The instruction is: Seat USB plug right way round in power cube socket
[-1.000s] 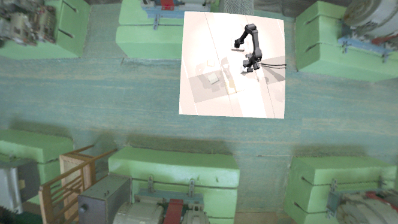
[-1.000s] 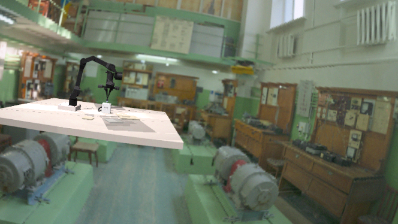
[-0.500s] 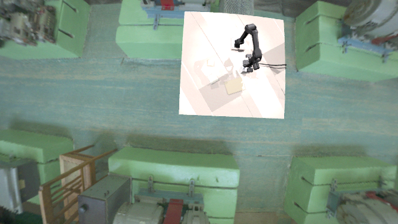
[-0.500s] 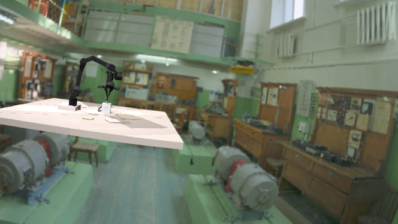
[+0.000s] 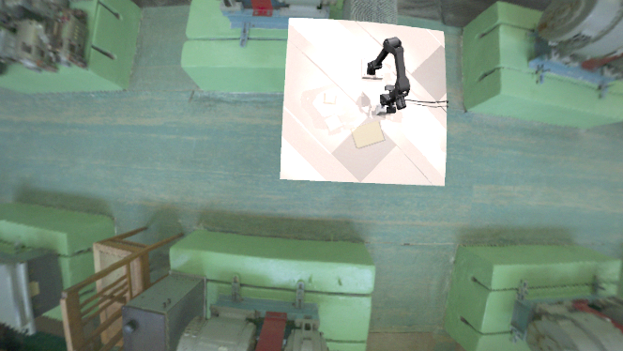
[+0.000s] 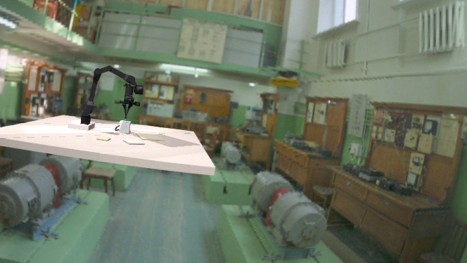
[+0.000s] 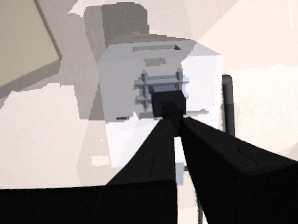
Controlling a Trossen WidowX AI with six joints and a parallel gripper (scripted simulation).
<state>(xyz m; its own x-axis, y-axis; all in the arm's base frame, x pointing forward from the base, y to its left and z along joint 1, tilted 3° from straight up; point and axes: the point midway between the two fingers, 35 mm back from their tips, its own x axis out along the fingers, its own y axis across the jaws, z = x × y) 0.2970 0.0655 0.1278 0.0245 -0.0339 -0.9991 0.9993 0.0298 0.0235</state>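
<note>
Seen from the top view, find the arm's base (image 5: 365, 76) (image 6: 73, 125) near the worktop's (image 5: 310, 164) (image 6: 158, 159) upper edge; the power cube (image 5: 380, 112) (image 6: 124, 127) (image 7: 117, 80) farther in, toward the right edge; a large panel (image 5: 368, 135) (image 6: 150, 136) (image 7: 22, 45) below the cube, toward the lower edge; two small flat pieces (image 5: 329, 99) (image 6: 103, 138) toward the left edge.

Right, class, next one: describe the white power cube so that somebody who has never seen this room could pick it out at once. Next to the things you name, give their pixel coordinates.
Find the pale, square-cornered tabletop (image 5: 319, 160) (image 6: 169, 158) carrying a jointed black robot arm (image 5: 400, 66) (image 6: 93, 88). Follow the arm to its downward-pointing gripper; directly below stands the white, boxy power cube (image 6: 124, 127) (image 7: 204, 80). Unlike the thin flat panels nearby, it rises up like a block.
</note>
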